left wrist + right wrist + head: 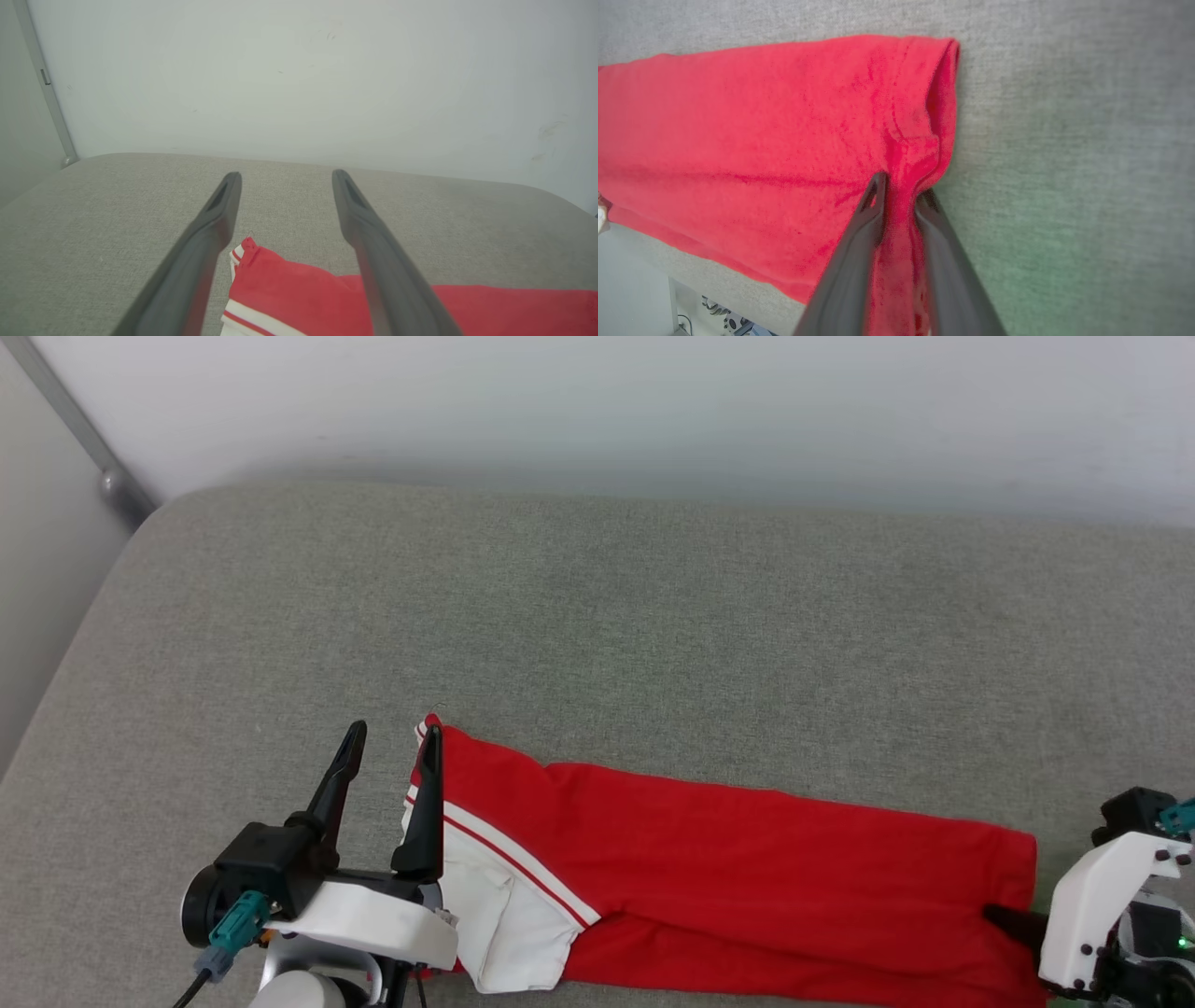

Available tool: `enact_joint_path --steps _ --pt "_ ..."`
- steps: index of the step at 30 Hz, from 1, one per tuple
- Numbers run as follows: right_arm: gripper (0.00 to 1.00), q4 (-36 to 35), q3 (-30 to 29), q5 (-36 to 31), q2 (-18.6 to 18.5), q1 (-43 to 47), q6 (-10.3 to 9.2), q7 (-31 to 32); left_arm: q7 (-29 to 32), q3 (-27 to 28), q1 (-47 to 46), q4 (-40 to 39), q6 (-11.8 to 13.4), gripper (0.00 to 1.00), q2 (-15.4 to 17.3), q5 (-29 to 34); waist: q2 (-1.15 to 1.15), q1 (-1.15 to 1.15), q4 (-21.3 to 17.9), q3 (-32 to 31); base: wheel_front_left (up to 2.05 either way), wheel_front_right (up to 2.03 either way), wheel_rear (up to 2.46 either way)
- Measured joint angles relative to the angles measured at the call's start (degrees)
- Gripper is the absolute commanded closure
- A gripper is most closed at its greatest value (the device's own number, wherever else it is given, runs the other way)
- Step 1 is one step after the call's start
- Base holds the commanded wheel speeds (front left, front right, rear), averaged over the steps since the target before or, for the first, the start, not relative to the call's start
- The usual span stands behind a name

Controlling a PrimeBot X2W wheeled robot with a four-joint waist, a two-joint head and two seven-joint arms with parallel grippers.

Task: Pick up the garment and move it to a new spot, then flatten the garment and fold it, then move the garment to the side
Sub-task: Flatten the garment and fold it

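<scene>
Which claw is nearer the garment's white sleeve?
Left. The left claw hovers open beside the white sleeve, one finger over the garment's edge; the right claw pinches its far red end.

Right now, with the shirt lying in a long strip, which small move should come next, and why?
Probably lower and close the left gripper on the striped end of the garment: it stands open there, while the right gripper pinches the other end.
</scene>
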Motion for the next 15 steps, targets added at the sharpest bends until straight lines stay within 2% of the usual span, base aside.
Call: enact_joint_path --steps 9,15 --pt "1.0 -1.15 4.66 2.88 -0.85 0.08 0.0 -1.75 0.59 -0.3 1.72 2.01 0.22 0.0 0.36 -0.22 0.0 0.0 -1.19 -3.78 0.0 0.0 0.0" --pt "1.0 -3.09 4.8 4.0 -2.58 0.55 0.01 -2.44 1.64 -0.34 3.39 1.96 0.94 0.0 0.68 -0.92 0.0 0.0 -3.04 -6.5 0.0 0.0 0.0"
